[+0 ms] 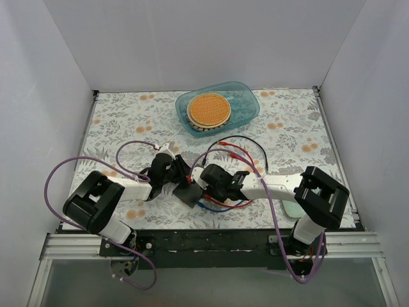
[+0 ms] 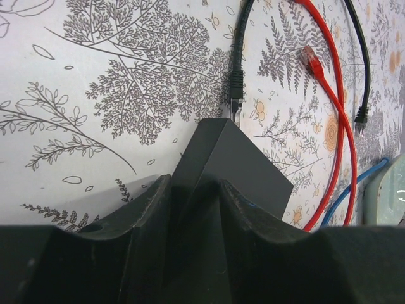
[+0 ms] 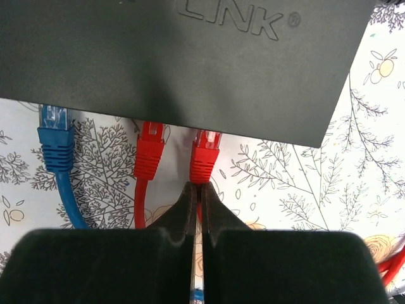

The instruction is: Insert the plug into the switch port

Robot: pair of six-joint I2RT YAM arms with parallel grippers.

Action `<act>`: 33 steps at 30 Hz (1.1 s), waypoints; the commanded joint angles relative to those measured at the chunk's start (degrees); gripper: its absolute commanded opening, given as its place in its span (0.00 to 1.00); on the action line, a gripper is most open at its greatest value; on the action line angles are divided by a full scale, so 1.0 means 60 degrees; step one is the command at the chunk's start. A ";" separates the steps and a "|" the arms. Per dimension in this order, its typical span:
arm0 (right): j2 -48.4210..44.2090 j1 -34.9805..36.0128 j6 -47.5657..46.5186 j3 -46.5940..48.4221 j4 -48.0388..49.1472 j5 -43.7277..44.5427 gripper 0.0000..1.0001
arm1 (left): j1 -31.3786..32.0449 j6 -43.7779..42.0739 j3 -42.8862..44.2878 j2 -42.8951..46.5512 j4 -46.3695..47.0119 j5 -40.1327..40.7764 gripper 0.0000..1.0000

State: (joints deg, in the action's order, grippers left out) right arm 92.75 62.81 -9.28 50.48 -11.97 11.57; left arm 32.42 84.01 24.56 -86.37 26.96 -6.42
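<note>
Far across the floral tabletop (image 1: 294, 128) I see a clear teal tray (image 1: 249, 105) with a round orange woven disc (image 1: 209, 110) in it. Nearer me lie a black cable (image 1: 261, 149) and a blue cable (image 3: 58, 152). A pale green pad (image 1: 292, 208) sits near the right edge.

The black switch (image 3: 190, 63) fills the top of the view and has the raised letters "LINK" on its face. At its near edge three plugs point toward it, side by side: a blue plug (image 3: 54, 136) at the left, a middle red plug (image 3: 150, 152) and a right red plug (image 3: 204, 155). The fingers of the right gripper (image 3: 196, 193) are pressed together just behind the right red plug, with a thin strip of red between them. Whether any plug sits in a port cannot be told.
</note>
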 commanded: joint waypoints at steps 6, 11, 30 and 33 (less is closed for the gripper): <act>0.0318 -0.0272 0.0155 0.1767 0.6506 -0.0478 0.01 | 0.1422 0.1599 -0.0592 0.0420 -0.1608 -0.3574 0.27; 0.0377 -0.0258 0.0023 0.1899 0.6770 -0.0889 0.01 | 0.1729 0.1702 -0.0314 0.0201 -0.1637 -0.3618 0.27; 0.0743 -0.0272 0.0096 0.2866 0.6843 -0.1328 0.01 | 0.2784 0.2185 0.0141 -0.0239 -0.1623 -0.3808 0.25; 0.0728 -0.0272 0.0125 0.2823 0.6814 -0.1387 0.01 | 0.2872 0.2215 0.0170 -0.0283 -0.1520 -0.3838 0.25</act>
State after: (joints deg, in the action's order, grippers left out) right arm 97.12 60.27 -9.17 57.98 -23.53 9.06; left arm 38.26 90.45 25.52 -85.60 23.64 2.50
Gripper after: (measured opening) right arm 0.031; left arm 0.340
